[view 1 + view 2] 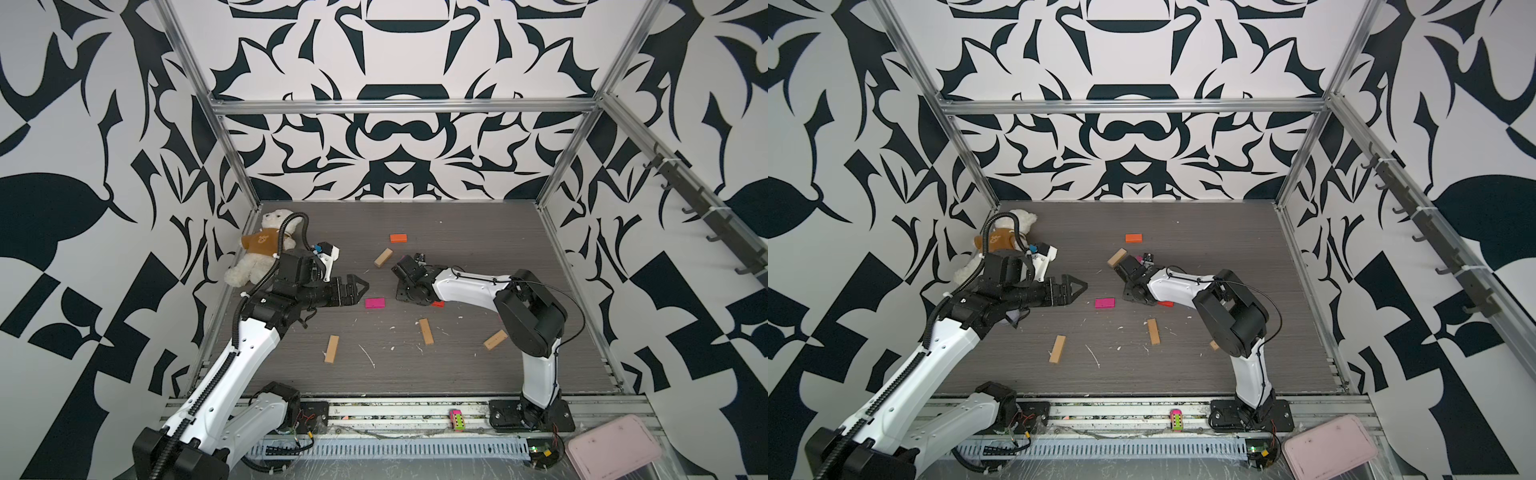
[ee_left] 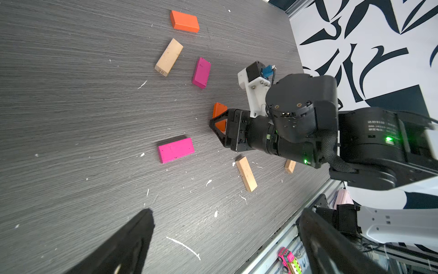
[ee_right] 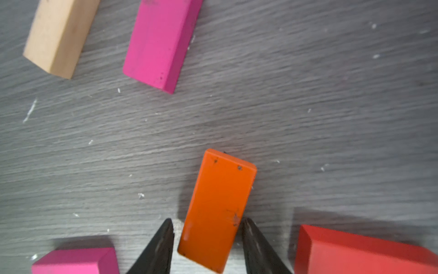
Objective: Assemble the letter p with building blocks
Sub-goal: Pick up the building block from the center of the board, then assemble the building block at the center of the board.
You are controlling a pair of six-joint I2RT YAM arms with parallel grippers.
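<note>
Targeting the orange block (image 3: 216, 208): flat on the grey table (image 3: 331, 123), near its middle, hidden in both top views beneath the right wrist (image 1: 411, 276). Runs long axis outward from the right gripper (image 3: 206, 224), skewed a little off that line, so spanned across the narrow width at the near end. Flanked by both fingertips (image 3: 252, 239): touching, or all but, on one side; parted by a sliver of table on the other. Not yet clamped, by the look of it: jaws partway apart, straddling, nothing lifted. Needs only a short squeeze, though likely to swing the block square as the skew comes out. Crowded by a red block (image 3: 355, 251) on one flank and a nearer magenta block (image 3: 75, 261) on the other, both clear of it; beyond its far end, a farther magenta block (image 3: 161, 42) and a tan block (image 3: 59, 35). Leaves the left gripper (image 1: 359, 286) out of it: well apart, spread wide, empty, plainly the farther arm.
</note>
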